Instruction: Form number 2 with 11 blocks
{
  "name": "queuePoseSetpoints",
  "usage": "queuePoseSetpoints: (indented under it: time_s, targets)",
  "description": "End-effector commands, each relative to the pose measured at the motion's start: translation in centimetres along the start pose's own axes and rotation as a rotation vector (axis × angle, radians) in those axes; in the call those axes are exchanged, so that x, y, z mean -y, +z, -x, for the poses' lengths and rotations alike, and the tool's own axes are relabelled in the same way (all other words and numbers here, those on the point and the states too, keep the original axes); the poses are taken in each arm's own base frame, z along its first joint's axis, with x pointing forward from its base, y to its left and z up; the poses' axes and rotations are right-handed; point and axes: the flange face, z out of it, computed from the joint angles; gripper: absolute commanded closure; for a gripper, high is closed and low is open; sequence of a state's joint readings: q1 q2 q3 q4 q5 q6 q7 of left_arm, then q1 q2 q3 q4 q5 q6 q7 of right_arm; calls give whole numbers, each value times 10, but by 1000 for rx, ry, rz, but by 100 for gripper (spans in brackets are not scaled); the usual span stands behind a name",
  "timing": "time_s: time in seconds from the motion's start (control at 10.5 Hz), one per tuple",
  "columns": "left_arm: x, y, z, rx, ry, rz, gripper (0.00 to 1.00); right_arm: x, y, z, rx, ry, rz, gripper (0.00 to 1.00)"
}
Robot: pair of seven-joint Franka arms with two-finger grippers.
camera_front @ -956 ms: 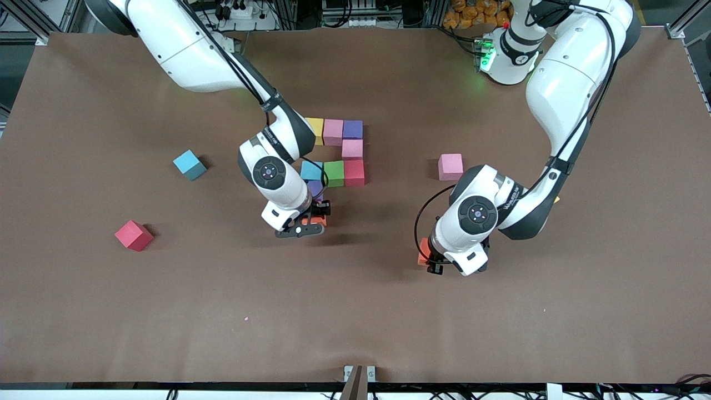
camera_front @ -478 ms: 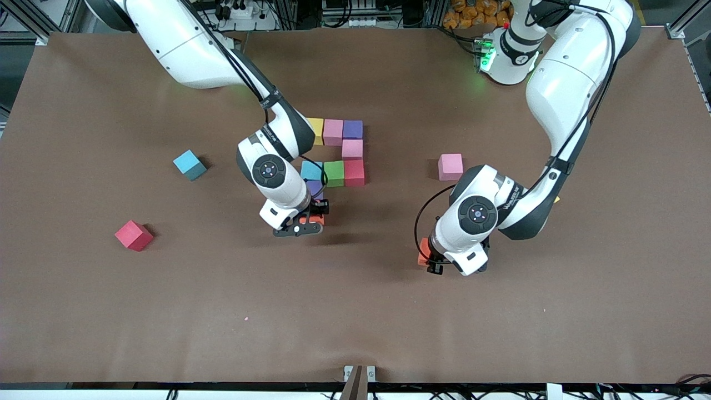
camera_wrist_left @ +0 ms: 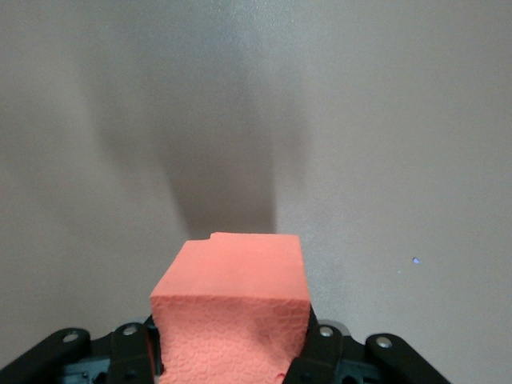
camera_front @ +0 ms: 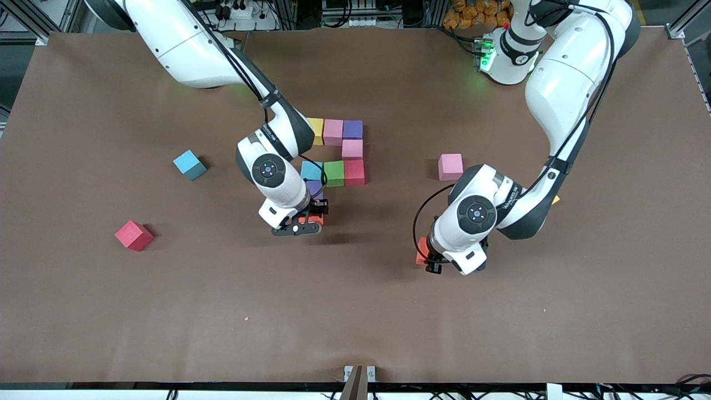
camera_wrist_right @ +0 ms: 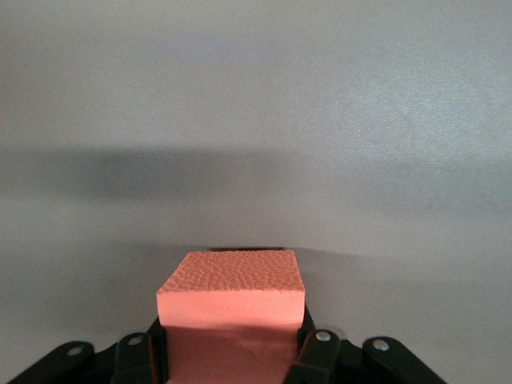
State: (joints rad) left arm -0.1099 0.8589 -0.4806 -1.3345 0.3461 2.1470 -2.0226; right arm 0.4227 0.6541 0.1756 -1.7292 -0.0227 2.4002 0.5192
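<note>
Partial number 2 of small matte foam cubes sits upper centre of the frame on the brown tabletop; eight cubes visible, one purple half hidden by the right arm. Loose cubes: one light blue, one red, one pink. Right gripper fingers clamped on an orange foam cube below the purple one. Left gripper fingers clamped on a second orange foam cube, lower right of centre.

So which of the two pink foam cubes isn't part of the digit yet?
The pink foam cube lying alone toward the left arm's end; the other pink foam cube sits between yellow and purple in the row.
</note>
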Motion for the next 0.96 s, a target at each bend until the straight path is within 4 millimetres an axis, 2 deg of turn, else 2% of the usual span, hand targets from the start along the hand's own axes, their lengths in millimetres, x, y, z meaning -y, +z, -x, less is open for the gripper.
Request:
queuePoseSetpoints:
  time_s: [0.0,0.1,0.19,0.29,0.57,0.67,0.86]
  targets:
    - [2,-9,3,8,-20,-8,71,2,2,7,-5,9,20,74]
    - [2,-10,4,10,-18,-7,71,0,1,5,-5,13,21,67]
    - [2,-10,4,10,-16,-7,71,-2,1,4,-4,22,19,25]
    - [2,-11,3,10,-16,-5,71,-5,1,2,-6,27,22,0]
    - [2,-12,5,12,-12,-2,71,-12,-7,-4,-13,47,19,0]
    - [1,-12,4,12,-14,-2,71,-13,-21,-7,-26,40,15,0]
    - [1,-12,4,12,-14,-2,71,-24,-75,-9,-23,23,42,0]
